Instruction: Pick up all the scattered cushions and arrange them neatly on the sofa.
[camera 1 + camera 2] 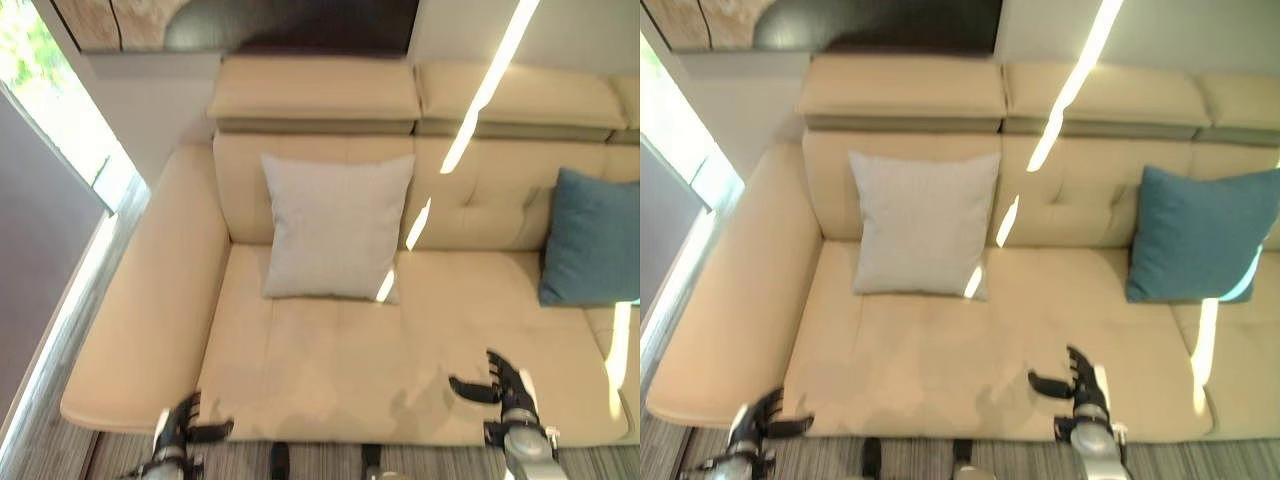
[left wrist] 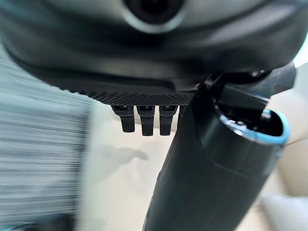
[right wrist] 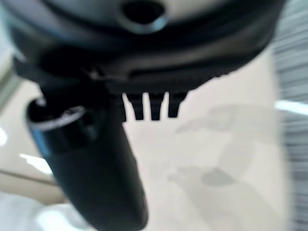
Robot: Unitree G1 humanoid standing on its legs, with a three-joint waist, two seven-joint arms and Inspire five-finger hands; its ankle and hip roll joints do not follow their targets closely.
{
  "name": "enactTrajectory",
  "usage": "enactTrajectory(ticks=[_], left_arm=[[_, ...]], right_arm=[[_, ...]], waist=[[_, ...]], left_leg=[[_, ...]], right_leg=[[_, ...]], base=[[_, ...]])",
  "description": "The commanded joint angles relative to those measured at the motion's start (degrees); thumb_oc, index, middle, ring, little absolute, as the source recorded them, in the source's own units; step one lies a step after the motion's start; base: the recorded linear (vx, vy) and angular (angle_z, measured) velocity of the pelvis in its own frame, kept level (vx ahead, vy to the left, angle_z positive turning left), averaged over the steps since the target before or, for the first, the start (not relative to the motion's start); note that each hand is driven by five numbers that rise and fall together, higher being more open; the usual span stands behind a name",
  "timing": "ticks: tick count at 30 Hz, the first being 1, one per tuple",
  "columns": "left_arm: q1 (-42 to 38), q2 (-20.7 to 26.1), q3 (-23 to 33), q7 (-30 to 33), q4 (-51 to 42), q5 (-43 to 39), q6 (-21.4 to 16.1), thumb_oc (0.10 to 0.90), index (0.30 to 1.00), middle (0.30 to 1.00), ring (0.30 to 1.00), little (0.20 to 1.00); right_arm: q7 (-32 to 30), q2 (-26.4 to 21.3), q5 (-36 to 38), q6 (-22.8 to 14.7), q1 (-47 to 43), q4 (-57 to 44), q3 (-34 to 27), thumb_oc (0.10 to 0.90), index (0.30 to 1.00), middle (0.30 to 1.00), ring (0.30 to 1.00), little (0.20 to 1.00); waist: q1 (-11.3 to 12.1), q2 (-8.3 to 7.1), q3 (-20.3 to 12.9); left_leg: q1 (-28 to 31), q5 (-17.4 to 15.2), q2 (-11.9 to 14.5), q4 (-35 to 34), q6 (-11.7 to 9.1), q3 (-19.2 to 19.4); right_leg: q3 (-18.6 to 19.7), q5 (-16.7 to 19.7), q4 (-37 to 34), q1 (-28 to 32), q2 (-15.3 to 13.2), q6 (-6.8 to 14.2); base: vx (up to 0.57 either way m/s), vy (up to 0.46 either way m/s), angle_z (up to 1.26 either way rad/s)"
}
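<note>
Beige upholstery takes up most of the scene: the sofa [image 1: 330, 360], with a striped floor [image 1: 320, 455] showing along its front edge. Two cushions are seen leaning upright against the sofa's backrest: a light grey cushion [image 1: 335, 227] toward the sofa's left arm, and a teal cushion [image 1: 1200, 235] well apart from it toward the sofa's right end. No other cushion can be made out on the floor strip in sight.

The left robot hand [image 1: 180, 425] is held just off the sofa's front left corner, the right robot hand [image 1: 500, 385] over the sofa's front seat edge; both are spread wide with fingers straight, and nothing is held.

Several risks can be judged from here. If further cushions lie beyond what is visible, the task could be taken as finished too soon. Should the robot hands be swept forward across the seat, the propped cushions could be knocked flat or pushed askew. The wide gap between the two cushions may also be left uneven if no adjustment is made.
</note>
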Motion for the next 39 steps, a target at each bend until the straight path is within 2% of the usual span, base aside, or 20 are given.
enactTrajectory(ticks=[1, 8, 12, 13, 14, 15, 16, 18, 19, 20, 22, 24, 25, 26, 28, 30, 33, 35, 36, 39], left_arm=[[-4.86, 0.77, 0.14, -0.82, 5.45, 4.33, -1.48, 0.8, 0.9, 0.9, 0.9, 0.9], [-6.77, -0.78, -1.21, -0.27, 14.73, 7.09, -0.91, 0.8, 0.9, 0.9, 0.9, 0.9], [-9.76, -1.79, -3.86, 0.85, 16.51, 8.62, -0.8, 0.8, 0.9, 0.9, 0.9, 0.9], [-9.82, -1.79, -3.85, 0.85, 16.53, 8.62, -0.81, 0.8, 0.9, 0.9, 0.9, 0.9], [-10.69, -2.43, -3.91, 0.92, 17.44, 8.71, -0.61, 0.8, 0.9, 0.9, 0.9, 0.9], [-10.72, -2.44, -3.9, 0.92, 17.46, 8.71, -0.62, 0.8, 0.9, 0.9, 0.9, 0.9], [-10.69, -2.95, -3.62, 1.04, 18.51, 9.07, -0.42, 0.8, 0.9, 0.9, 0.9, 0.9], [-10.88, -3.23, -3.68, 1.38, 19.08, 9.5, -0.28, 0.8, 0.9, 0.9, 0.9, 0.9], [-11.33, -3.75, -4.31, 1.42, 19.36, 10.71, -0.22, 0.8, 0.9, 0.9, 0.9, 0.9], [-11.71, -4.12, -5.02, 1.36, 19.47, 11.12, -0.28, 0.8, 0.9, 0.9, 0.9, 0.9], [-12.02, -4.45, -5.39, 1.44, 19.18, 11.34, -0.16, 0.8, 0.9, 0.9, 0.9, 0.9], [-13.28, -5.03, -6.61, 1.71, 18.28, 10.99, -0.21, 0.8, 0.9, 0.9, 0.9, 0.9], [-13.77, -5.05, -6.89, 1.82, 18.16, 10.89, -0.18, 0.8, 0.9, 0.9, 0.9, 0.9], [-13.79, -5.05, -6.89, 1.82, 18.17, 10.89, -0.18, 0.8, 0.9, 0.9, 0.9, 0.9], [-14.95, -4.81, -7.63, 2.21, 18.09, 11.64, -0.34, 0.8, 0.9, 0.9, 0.9, 0.9], [-15.36, -4.5, -7.79, 2.55, 18.53, 12.37, -0.36, 0.8, 0.9, 0.9, 0.9, 0.9], [-15.46, -3.39, -7.22, 2.72, 19.41, 12.61, 0.18, 0.8, 0.9, 0.9, 0.9, 0.9], [-15.3, -3.25, -7.04, 2.68, 19.71, 12.65, 0.25, 0.8, 0.9, 0.9, 0.9, 0.9], [-14.87, -2.91, -6.71, 2.53, 20.4, 12.79, 0.55, 0.8, 0.9, 0.9, 0.9, 0.9], [-14.87, -2.32, -6.75, 2.4, 21.22, 13.15, 0.93, 0.8, 0.9, 0.9, 0.9, 0.9]], right_arm=[[1.18, -0.93, -2.95, -2.11, -2.34, 1.91, 1.15, 0.8, 0.9, 0.9, 0.9, 0.9], [2.17, 1.6, -4.31, -1.78, -2.26, 9.7, 5.16, 0.8, 0.9, 0.9, 0.9, 0.9], [1.07, 2.33, -2.52, -1.69, -4.61, 13.74, 6.4, 0.8, 0.9, 0.9, 0.9, 0.9], [1.07, 2.33, -2.51, -1.72, -4.67, 13.8, 6.4, 0.8, 0.9, 0.9, 0.9, 0.9], [0.72, 2.56, -2.35, -1.34, -5.84, 15.64, 6.87, 0.8, 0.9, 0.9, 0.9, 0.9], [0.72, 2.56, -2.35, -1.35, -5.88, 15.68, 6.87, 0.8, 0.9, 0.9, 0.9, 0.9], [0.67, 2.81, -2.46, -1.09, -5.99, 16.88, 7.05, 0.8, 0.9, 0.9, 0.9, 0.9], [0.56, 2.77, -2.58, -1.0, -6.05, 17.09, 7.0, 0.8, 0.9, 0.9, 0.9, 0.9], [0.54, 2.86, -3.32, -0.36, -6.14, 19.04, 6.71, 0.8, 0.9, 0.9, 0.9, 0.9], [0.82, 3.1, -3.36, -0.07, -6.31, 20.09, 6.52, 0.8, 0.9, 0.9, 0.9, 0.9], [0.66, 3.22, -3.51, 0.06, -6.29, 20.75, 6.42, 0.8, 0.9, 0.9, 0.9, 0.9], [0.41, 3.75, -3.55, 0.52, -7.12, 21.68, 6.53, 0.8, 0.9, 0.9, 0.9, 0.9], [0.3, 3.92, -3.7, 0.8, -7.37, 21.92, 6.59, 0.8, 0.9, 0.9, 0.9, 0.9], [0.3, 3.92, -3.71, 0.8, -7.39, 21.93, 6.58, 0.8, 0.9, 0.9, 0.9, 0.9], [0.02, 4.51, -5.12, 1.65, -8.16, 22.95, 7.23, 0.8, 0.9, 0.9, 0.9, 0.9], [-0.19, 5.04, -6.2, 1.95, -8.21, 23.41, 7.71, 0.8, 0.9, 0.9, 0.9, 0.9], [0.0, 5.19, -6.46, 2.25, -8.51, 24.31, 8.22, 0.8, 0.9, 0.9, 0.9, 0.9], [0.01, 5.27, -6.61, 2.15, -8.35, 24.45, 8.29, 0.8, 0.9, 0.9, 0.9, 0.9], [0.15, 5.19, -6.47, 2.06, -7.96, 25.07, 8.13, 0.8, 0.9, 0.9, 0.9, 0.9], [-0.12, 5.15, -5.78, 2.66, -10.13, 26.34, 7.93, 0.8, 0.9, 0.9, 0.9, 0.9]], waist=[[1.06, -0.97, -1.75], [1.03, -1.4, -2.27], [1.48, -2.01, 1.58], [1.44, -1.98, 1.57], [1.63, -2.88, 2.66], [1.64, -2.81, 2.7], [1.46, -3.44, 2.49], [1.02, -3.5, 2.34], [-0.29, -3.06, 1.35], [-1.0, -2.5, 0.69], [-1.42, -1.95, 0.54], [-2.13, -1.8, 0.71], [-2.31, -1.91, 1.01], [-2.29, -1.92, 1.0], [-2.15, -2.42, 2.11], [-2.06, -2.45, 2.87], [-1.48, -2.22, 4.21], [-1.08, -2.2, 4.02], [-0.17, -1.72, 3.8], [1.0, -1.62, 2.63]], left_leg=[[2.3, -4.86, -1.06, 0.38, -0.74, 0.12], [3.15, -4.3, 0.36, 0.38, -1.77, -0.02], [-4.36, -4.78, 0.34, 11.96, -2.81, 0.04], [-4.62, -4.94, 0.36, 12.3, -2.8, -0.02], [-6.15, -7.21, -0.56, 17.78, -2.52, -0.08], [-6.29, -7.44, -0.49, 18.13, -2.51, -0.1], [-5.39, -10.07, -1.3, 21.87, -1.62, -0.38], [-4.66, -11.29, -0.89, 24.38, -1.26, 0.25], [-1.13, -12.33, 0.79, 26.1, -1.35, 2.07], [2.04, -12.52, 0.9, 23.62, -1.89, 1.49], [3.64, -13.21, 0.8, 21.41, -1.86, 0.87], [5.91, -15.89, -1.5, 14.37, -1.34, -0.97], [6.18, -16.88, -2.24, 12.96, -0.83, -1.08], [6.17, -16.86, -2.27, 12.91, -0.8, -1.06], [4.93, -16.77, -4.58, 11.26, 0.46, -1.79], [3.97, -15.98, -5.11, 10.58, 1.1, -1.66], [1.95, -14.12, -5.22, 9.99, 2.18, -0.81], [1.46, -13.36, -5.39, 9.29, 2.47, -0.78], [1.05, -11.95, -4.9, 7.94, 2.86, -0.86], [0.47, -10.78, -4.69, 6.72, 2.99, -1.36]], right_leg=[[-0.85, -9.51, 2.32, 5.27, 1.59, 1.98], [-0.99, -10.73, 1.38, 7.52, 2.81, 1.07], [-0.98, -10.77, 0.79, 6.56, 2.73, -0.07], [-1.03, -10.75, 0.79, 6.49, 2.75, -0.07], [-1.1, -9.49, 0.79, 5.48, 1.71, -0.18], [-1.1, -9.5, 0.79, 5.5, 1.79, -0.17], [-1.26, -8.46, 0.86, 4.6, 0.86, -0.05], [-1.45, -8.04, 0.91, 4.01, 0.59, 0.02], [-2.32, -7.26, 1.11, 2.24, 0.21, 0.09], [-2.68, -6.49, 1.48, 1.14, 0.13, 0.39], [-2.97, -6.2, 1.61, 0.81, 0.04, 0.81], [-2.98, -3.66, 1.93, -1.72, -1.27, 2.1], [-2.71, -2.9, 1.99, -2.81, -1.91, 2.67], [-2.68, -2.9, 2.02, -2.86, -1.94, 2.69], [-2.12, -0.47, 1.43, -5.45, -3.74, 4.59], [-1.67, -0.16, 1.52, -6.76, -4.58, 5.59], [1.68, -3.07, 7.3, -6.84, -3.81, 4.94], [1.39, -3.81, 8.9, -6.28, -4.07, 4.54], [1.29, -6.64, 13.76, -4.39, -3.49, 3.58], [1.76, -9.38, 16.77, -2.43, -2.44, 3.23]], base=[[-0.02, -0.062, -0.01], [-0.08, -0.094, 0.01], [-0.24, -0.073, 0.1], [-0.3, -0.032, 0.27], [-0.19, -0.014, 0.2], [-0.29, -0.003, 0.15], [-0.15, 0.027, 0.05], [-0.17, 0.073, -0.16], [-0.18, 0.211, -0.25], [-0.2, 0.256, -0.08], [-0.08, 0.163, 0.42], [-0.15, 0.238, 0.48], [-0.1, 0.147, 0.34], [-0.19, 0.219, 0.28], [-0.25, 0.244, 0.16], [-0.23, 0.153, 0.09], [-0.25, 0.117, 0.09], [-0.16, 0.068, -0.32], [-0.22, 0.078, -0.33], [-0.12, -0.002, 0.06]])
